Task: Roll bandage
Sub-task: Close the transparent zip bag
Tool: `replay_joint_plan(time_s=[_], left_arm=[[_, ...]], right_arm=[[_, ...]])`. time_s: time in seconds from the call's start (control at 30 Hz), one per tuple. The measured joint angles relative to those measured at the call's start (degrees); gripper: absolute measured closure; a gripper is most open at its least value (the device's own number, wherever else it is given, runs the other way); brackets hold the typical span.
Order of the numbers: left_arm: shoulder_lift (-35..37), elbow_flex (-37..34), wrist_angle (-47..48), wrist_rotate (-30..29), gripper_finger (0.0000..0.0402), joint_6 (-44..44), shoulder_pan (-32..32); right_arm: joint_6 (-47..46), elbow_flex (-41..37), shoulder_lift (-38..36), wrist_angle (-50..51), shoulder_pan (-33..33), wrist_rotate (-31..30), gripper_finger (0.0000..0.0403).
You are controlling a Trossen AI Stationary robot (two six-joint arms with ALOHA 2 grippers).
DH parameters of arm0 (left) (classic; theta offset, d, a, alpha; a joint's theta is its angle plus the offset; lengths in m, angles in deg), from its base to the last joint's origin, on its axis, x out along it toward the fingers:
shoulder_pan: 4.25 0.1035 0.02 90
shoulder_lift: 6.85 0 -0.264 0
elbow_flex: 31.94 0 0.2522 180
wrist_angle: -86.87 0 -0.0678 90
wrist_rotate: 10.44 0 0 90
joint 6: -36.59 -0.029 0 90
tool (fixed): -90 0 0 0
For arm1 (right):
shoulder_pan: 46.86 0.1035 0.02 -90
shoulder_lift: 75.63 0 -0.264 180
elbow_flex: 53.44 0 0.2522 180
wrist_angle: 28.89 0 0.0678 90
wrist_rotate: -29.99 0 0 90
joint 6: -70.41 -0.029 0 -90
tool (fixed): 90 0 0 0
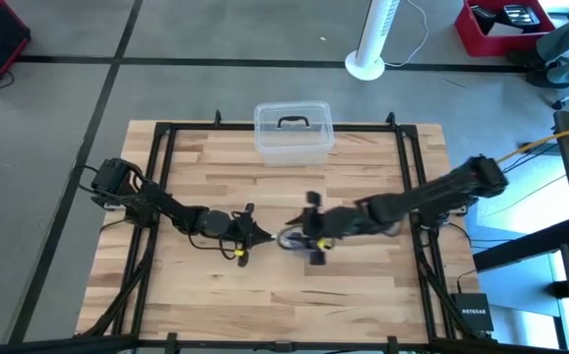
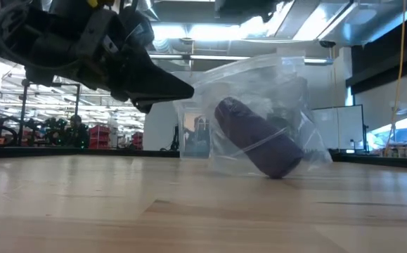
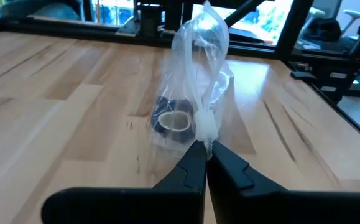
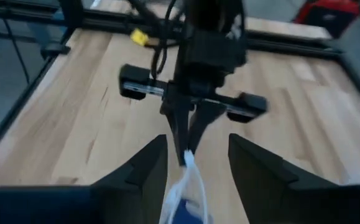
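On the pale wooden plank surface (image 1: 196, 295), near its middle, a clear crinkly plastic bag (image 2: 259, 112) is seen, with the dark blue-purple fabric bandage (image 2: 256, 137), wound into a small roll, enclosed inside it and resting tilted on the wood. The white-tabbed end of the bag's top edge is pinched by the left pincer (image 3: 206, 155), whose dark fingers are closed tight on the plastic, as the left wrist view shows. Opposite it, on the far side of the bag, the right pincer (image 4: 195, 162) is held with its fingers parted on either side of the bag's white zip strip, nothing being gripped by it.

The step in hand is judged to be freeing the roll from the bag. It is done well if that end of the top edge is kept firmly clamped by the left pincer while the bag's body is taken low by the right, so that the thin film is not torn and the roll is not squeezed out of shape.

Both arms are stretched inward from the surface's sides, the right pincer well above the left. Farther back, a clear plastic box with a black handle (image 1: 293, 132) is left at the far edge.
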Motion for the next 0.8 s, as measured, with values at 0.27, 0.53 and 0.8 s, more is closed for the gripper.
replay_joint_plan(time_s=[0.27, 0.53, 0.8], left_arm=[[0.0, 0.3, 0.1, -0.2, 0.0401, -0.8, -0.1], [0.0, 0.3, 0.3, -0.2, 0.0402, -1.3, -0.1], [0.0, 0.3, 0.6, -0.4, 0.0401, -1.5, -0.1]], right_arm=[[2.7, 6.2, 14.7, 1.6, -5.6, 9.9, 0.0241], [4.3, 8.1, 18.2, 2.5, -5.8, 9.8, 0.0243], [4.6, 8.0, 18.4, 3.0, -6.1, 9.4, 0.0318]])
